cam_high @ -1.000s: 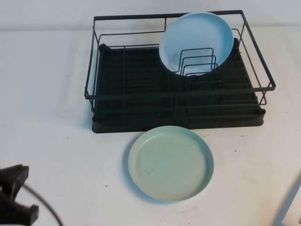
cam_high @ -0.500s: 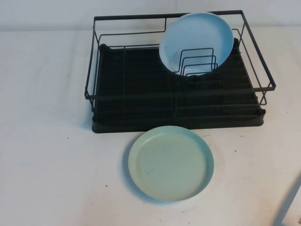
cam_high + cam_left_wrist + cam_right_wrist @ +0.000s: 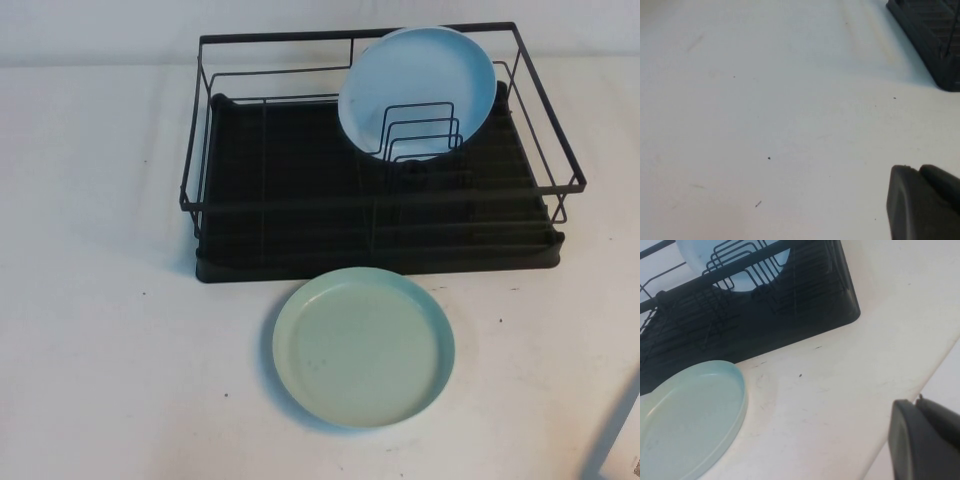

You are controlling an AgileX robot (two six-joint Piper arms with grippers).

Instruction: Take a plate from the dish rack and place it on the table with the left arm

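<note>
Already the plate [image 3: 364, 346] lies flat on the tabletop [image 3: 100, 330], out of the rack [image 3: 372, 215]; left claw [image 3: 922, 202] hovers well aside, right claw [image 3: 925, 440] beside it, both shut and empty.

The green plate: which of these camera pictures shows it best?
The high view: the whole green plate lies flat on the table before the dish rack. The right wrist view shows only part of it, beside the right end effector. The left wrist view shows none, only the left end effector and a corner of the dish rack.
</note>
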